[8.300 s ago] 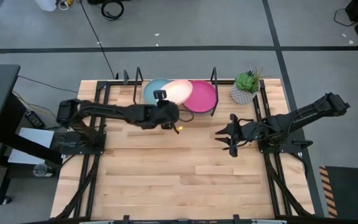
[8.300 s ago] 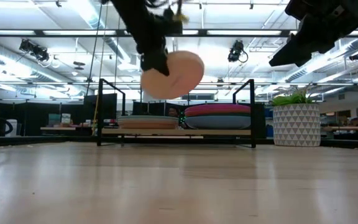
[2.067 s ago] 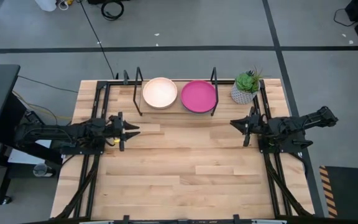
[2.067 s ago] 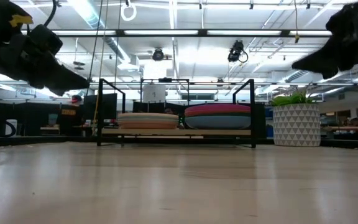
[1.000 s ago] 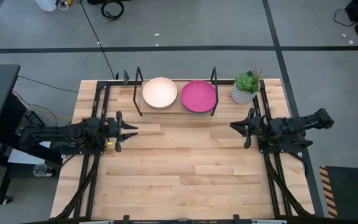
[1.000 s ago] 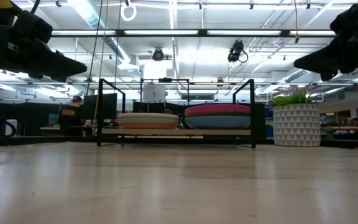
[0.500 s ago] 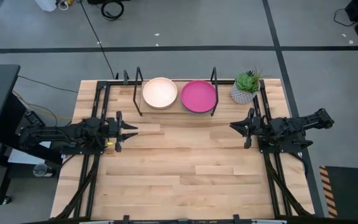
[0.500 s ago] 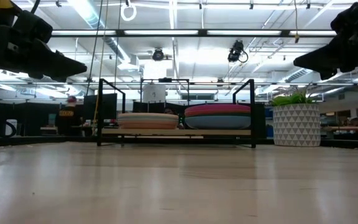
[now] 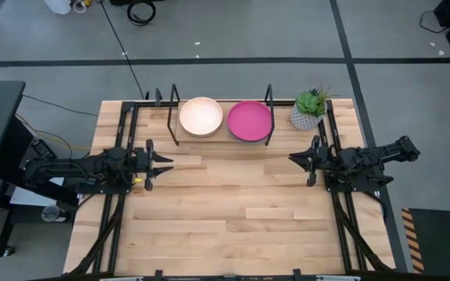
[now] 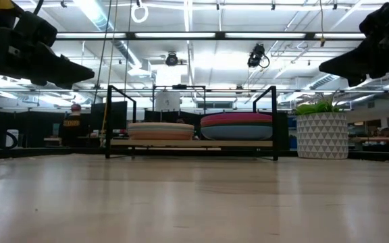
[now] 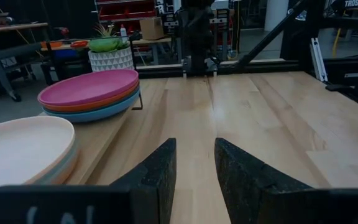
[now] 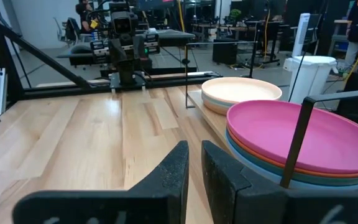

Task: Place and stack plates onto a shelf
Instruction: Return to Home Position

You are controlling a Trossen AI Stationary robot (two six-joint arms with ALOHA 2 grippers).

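Observation:
The plates stand in two stacks on the shelf point(image 9: 221, 139) at the table's far edge. The left stack point(image 9: 201, 116) has a cream plate on top; the right stack point(image 9: 249, 120) has a magenta one, with orange and light blue rims under it point(image 11: 89, 93). In the low view the stacks point(image 10: 161, 130) point(image 10: 236, 125) rest flat on the shelf's plank point(image 10: 191, 142). My left gripper point(image 9: 167, 161) hovers over the table's left side, partly open and empty. My right gripper point(image 9: 294, 157) hovers over the right side, shut and empty. Both point toward the table's middle.
A small green plant in a white patterned pot point(image 9: 309, 109) stands at the far right corner beside the shelf. The shelf's black hoop frames point(image 10: 120, 121) point(image 10: 274, 121) rise at its two ends. The wooden tabletop point(image 9: 225, 211) spreads out between and in front of the arms.

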